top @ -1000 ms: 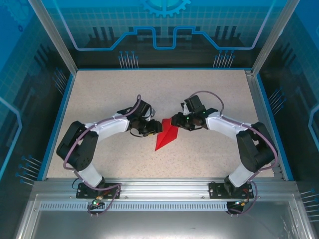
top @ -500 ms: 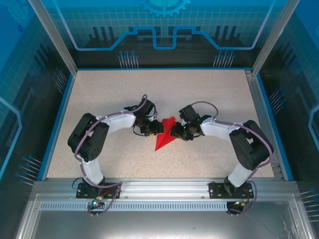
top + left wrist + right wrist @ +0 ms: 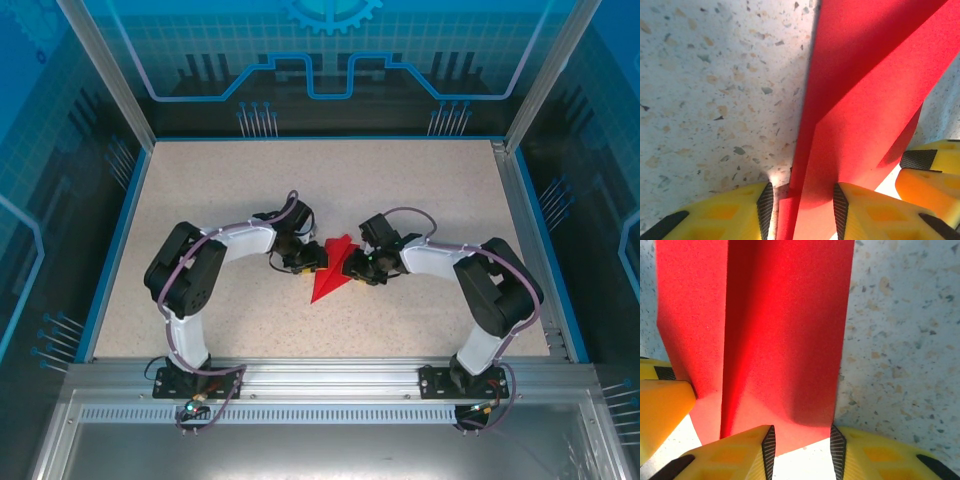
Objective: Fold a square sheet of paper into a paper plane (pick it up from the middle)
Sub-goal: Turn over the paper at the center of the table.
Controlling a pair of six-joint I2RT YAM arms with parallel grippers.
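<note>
Top external: arms (image 3: 235, 243) bend inward toward paper plane (image 3: 330, 272).

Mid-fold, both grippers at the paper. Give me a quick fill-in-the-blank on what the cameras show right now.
1. The folded paper lying on the table is ___ in colour.
2. From above, its sharp tip points toward the ___ edge of the table, not the far one.
3. The left gripper has ___ fingers.
4. At the right gripper, the paper's edge lies ___ the two open jaws.
Missing words: red; near; yellow; between.
</note>
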